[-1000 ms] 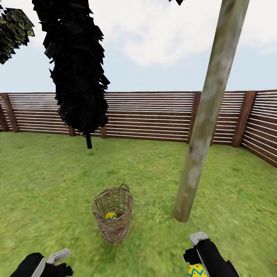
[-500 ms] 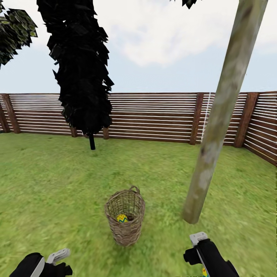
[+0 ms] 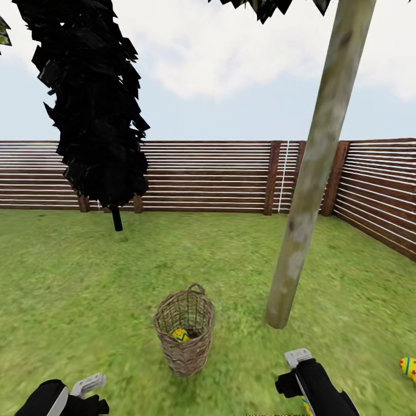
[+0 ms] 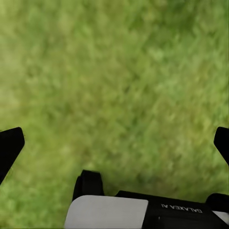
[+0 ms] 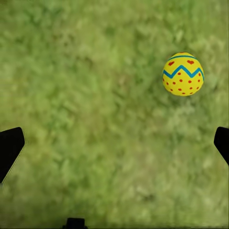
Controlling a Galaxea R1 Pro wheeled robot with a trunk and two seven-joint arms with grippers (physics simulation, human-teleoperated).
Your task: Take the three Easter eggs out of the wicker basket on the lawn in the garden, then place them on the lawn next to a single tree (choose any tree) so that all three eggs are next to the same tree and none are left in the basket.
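Fenced lawn (image 3: 86,277) surrounds the wicker basket (image 3: 185,332), which holds one Easter egg (image 3: 179,334). Beside the basket stands the tree (image 3: 312,173); another egg (image 5: 183,74) lies on grass. Both the left gripper (image 4: 114,143) and right gripper (image 5: 114,143) are spread, holding nothing.

A tall, all-black columnar tree with ragged, blocky foliage (image 3: 95,98) stands at the left, on a short black stem (image 3: 117,218) planted just in front of the boundary slats. Above and behind it spreads a pale blue sky with broad white clouds (image 3: 219,52). A scrap of dark green leafy foliage (image 3: 3,34) pokes in at the far left edge, cut off by the frame, its trunk out of sight
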